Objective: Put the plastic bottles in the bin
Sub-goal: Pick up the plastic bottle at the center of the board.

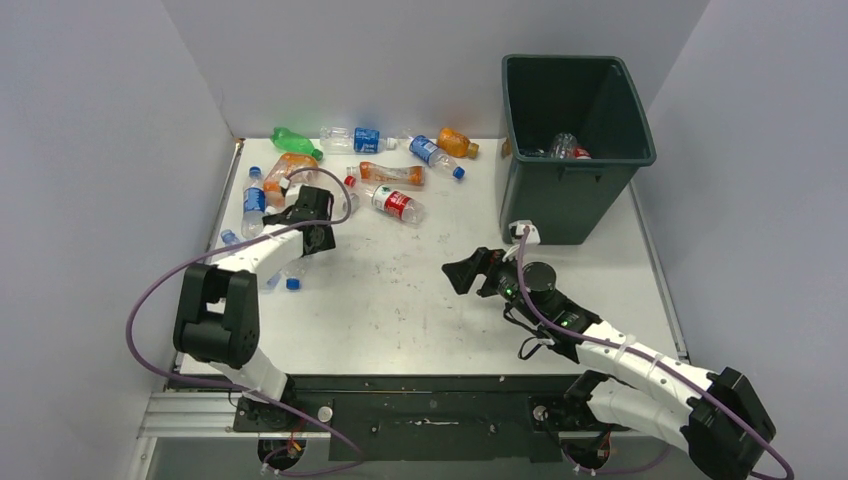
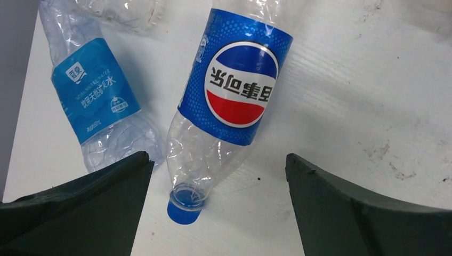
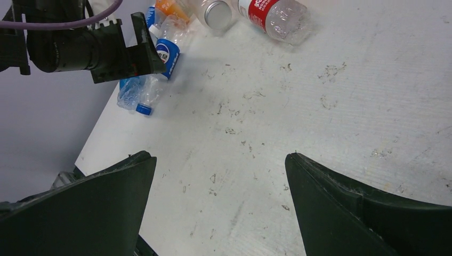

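Left gripper [image 2: 217,160]: jaws wide, nothing held; Pepsi bottle [image 2: 234,90] lies between them, centre frame.
Right gripper [image 3: 219,157]: jaws wide, nothing held, over table [image 3: 277,96].

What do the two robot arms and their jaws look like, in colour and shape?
Both the left arm and the right arm have white links between bulky black joint housings. A thin purple cable runs along each. The jaws are dark, matte, wedge-shaped pieces.
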Motion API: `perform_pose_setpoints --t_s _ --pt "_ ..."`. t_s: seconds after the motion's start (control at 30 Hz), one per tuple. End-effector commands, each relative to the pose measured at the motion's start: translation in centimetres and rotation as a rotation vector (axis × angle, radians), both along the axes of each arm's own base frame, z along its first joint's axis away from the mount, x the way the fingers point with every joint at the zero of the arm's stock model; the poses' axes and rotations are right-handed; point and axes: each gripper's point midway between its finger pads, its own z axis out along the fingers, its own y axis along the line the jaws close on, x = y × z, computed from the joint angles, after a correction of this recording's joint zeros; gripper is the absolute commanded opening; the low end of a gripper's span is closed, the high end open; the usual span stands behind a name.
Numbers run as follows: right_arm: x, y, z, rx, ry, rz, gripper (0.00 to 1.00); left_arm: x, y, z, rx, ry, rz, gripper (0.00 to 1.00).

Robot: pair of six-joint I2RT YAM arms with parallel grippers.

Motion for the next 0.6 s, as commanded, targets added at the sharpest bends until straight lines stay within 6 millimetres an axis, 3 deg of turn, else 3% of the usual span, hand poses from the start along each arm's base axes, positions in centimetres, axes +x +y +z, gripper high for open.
perform_pose_setpoints --t_s 0.0,0.13,0.23,0.33,0.57 --pt "0.1 0.3 2.2 0.07 -0.052 -0.011 0.96 2.9 1.0 0.9 0.025 -0.06 0.044 0.96" --pt "-0.2 0.8 2.5 0.069 -0.057 0.003 0.96 3.3 2.3 -0.3 0.012 -0.053 0.068 0.96" --pt "0.1 0.6 2.4 0.063 -0.063 -0.019 0.96 3.3 1.8 -1.6 -0.029 -0.046 0.04 1.0" --pt "0.1 0.7 2.5 0.061 -0.063 -0.017 0.96 3.4 1.1 -2.3 -0.059 -0.044 0.0 0.9" --pt "-0.1 0.4 2.8 0.062 -0.071 -0.025 0.96 3.4 0.6 -3.3 -0.065 -0.013 -0.05 0.78"
